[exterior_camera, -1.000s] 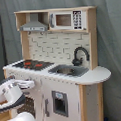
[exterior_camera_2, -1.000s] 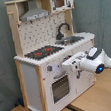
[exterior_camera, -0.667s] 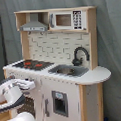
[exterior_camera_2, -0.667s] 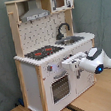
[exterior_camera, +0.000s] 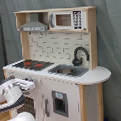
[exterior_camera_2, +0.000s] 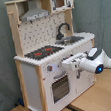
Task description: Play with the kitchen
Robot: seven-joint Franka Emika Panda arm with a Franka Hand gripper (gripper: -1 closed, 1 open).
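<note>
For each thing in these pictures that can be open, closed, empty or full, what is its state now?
Oven door: closed.
Cabinet door under the sink: closed.
Sink: looks empty.
Stovetop: nothing stands on it.
Faucet: upright, no water seen.
Microwave: door closed.
Claw: at the front panel of the kitchen, above the oven door.
</note>
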